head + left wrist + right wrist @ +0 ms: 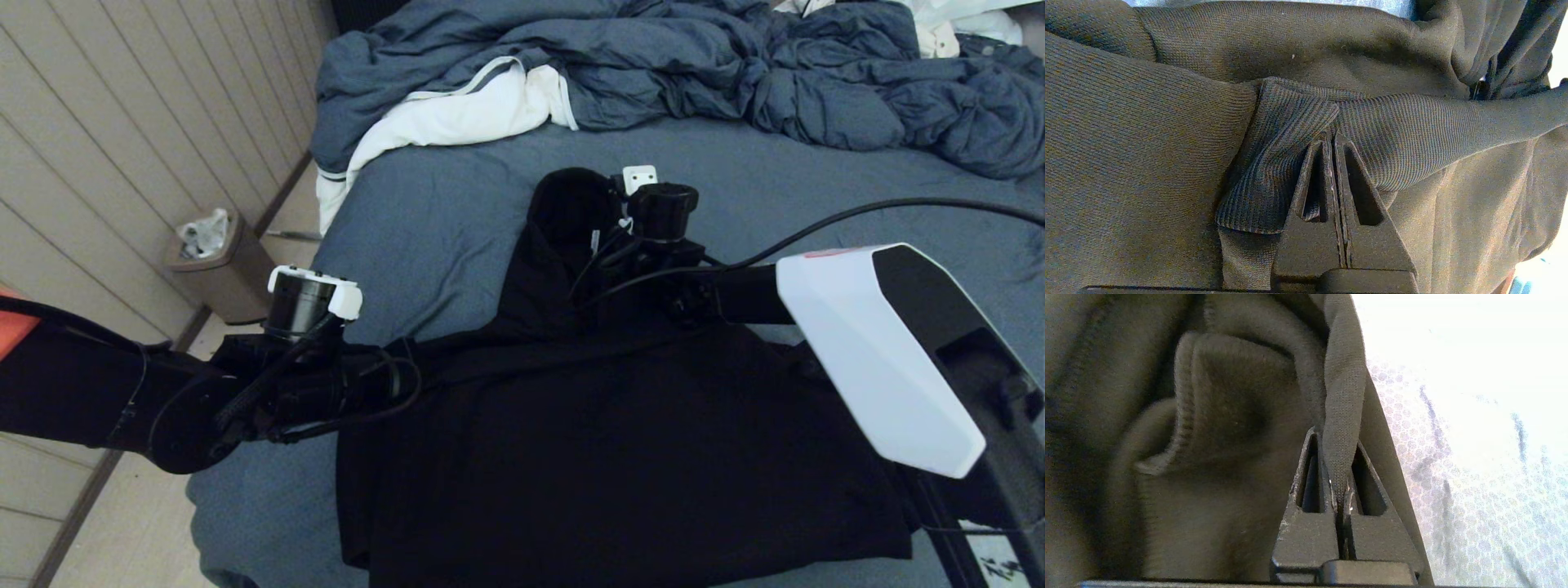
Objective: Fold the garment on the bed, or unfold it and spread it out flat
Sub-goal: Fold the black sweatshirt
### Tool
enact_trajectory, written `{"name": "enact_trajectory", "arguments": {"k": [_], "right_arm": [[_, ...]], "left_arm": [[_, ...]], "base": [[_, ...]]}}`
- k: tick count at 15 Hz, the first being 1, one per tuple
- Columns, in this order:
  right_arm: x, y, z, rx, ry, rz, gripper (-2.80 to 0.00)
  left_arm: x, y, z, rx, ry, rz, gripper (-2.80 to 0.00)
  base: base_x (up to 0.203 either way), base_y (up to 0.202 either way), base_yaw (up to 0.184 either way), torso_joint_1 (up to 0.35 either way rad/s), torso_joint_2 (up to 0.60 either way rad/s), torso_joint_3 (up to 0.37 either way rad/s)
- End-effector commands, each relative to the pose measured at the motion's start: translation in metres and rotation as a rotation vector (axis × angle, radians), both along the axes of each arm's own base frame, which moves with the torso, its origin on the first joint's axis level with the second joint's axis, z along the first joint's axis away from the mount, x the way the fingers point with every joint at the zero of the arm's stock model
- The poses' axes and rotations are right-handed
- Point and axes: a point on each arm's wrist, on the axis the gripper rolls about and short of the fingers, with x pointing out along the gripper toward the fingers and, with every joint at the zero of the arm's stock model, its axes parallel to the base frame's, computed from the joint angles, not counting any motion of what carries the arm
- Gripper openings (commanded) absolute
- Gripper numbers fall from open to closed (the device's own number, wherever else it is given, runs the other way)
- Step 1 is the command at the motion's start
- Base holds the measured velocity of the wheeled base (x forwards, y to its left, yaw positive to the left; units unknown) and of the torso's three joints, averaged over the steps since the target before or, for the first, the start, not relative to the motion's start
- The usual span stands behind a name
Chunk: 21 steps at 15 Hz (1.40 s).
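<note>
Two grippers are at work on your bed (441, 204), a wide one with a blue-grey sheet. Take the hoodie (620, 457) as your landmark: it lies on the near part of the bed, black and bunched, its body spread toward you and a narrower part running up away from you. Beyond the hoodie, a rumpled blue-grey duvet (694, 65) is heaped along the far side of the bed, with a white cloth with grey stripes (457, 114) tucked against it and spilling over the bed's left edge. Off to the left of the hoodie, past the bed edge, you see pale floor, a panelled wall (122, 122), and a small bin (216, 269) lined with a bag.

Your left gripper (1333, 139) reaches in low from the left and meets the hoodie's left edge; its fingers are pressed together on a ribbed band of the fabric. Your right gripper (1336, 457) stretches across the hoodie from the right to its far, narrow part, and its fingers pinch a thin fold of black cloth between them.
</note>
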Motion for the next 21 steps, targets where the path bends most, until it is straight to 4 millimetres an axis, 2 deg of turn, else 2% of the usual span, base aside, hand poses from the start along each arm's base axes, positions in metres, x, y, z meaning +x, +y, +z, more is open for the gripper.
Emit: {"name": "enact_trajectory", "arguments": {"k": [1, 4, 8, 11, 13, 16, 21], "right_arm": [[-0.01, 0.0, 0.014, 0.016, -0.014, 0.003, -2.8], [-0.032, 0.001, 0.03, 0.042, -0.007, 0.023, -2.8], [-0.059, -0.008, 0.049, 0.048, -0.022, 0.027, -2.8], [-0.091, -0.012, 0.062, 0.04, -0.01, 0.053, -2.8], [-0.115, -0.011, 0.062, 0.024, 0.021, 0.078, -2.8], [-0.147, -0.014, 0.051, -0.003, 0.087, 0.105, -2.8], [-0.183, -0.022, 0.031, -0.035, 0.173, 0.13, -2.8]], "left_arm": [[0.0, 0.0, 0.0, -0.005, 0.0, 0.002, -2.8], [0.0, 0.0, -0.001, -0.003, 0.002, 0.002, -2.8], [0.002, -0.001, -0.003, 0.0, 0.008, 0.002, -2.8], [0.0, 0.0, 0.0, -0.004, 0.002, 0.002, -2.8], [0.0, 0.0, 0.0, -0.001, -0.001, 0.008, -2.8], [-0.001, -0.001, 0.0, 0.009, -0.004, 0.02, -2.8], [0.0, -0.001, -0.001, 0.012, -0.005, 0.025, -2.8]], "base": [[0.0, 0.0, 0.0, 0.0, 0.0, 0.0], [0.0, 0.0, 0.0, 0.0, 0.0, 0.0], [0.0, 0.0, 0.0, 0.0, 0.0, 0.0], [0.0, 0.0, 0.0, 0.0, 0.0, 0.0], [0.0, 0.0, 0.0, 0.0, 0.0, 0.0], [0.0, 0.0, 0.0, 0.0, 0.0, 0.0], [0.0, 0.0, 0.0, 0.0, 0.0, 0.0]]}}
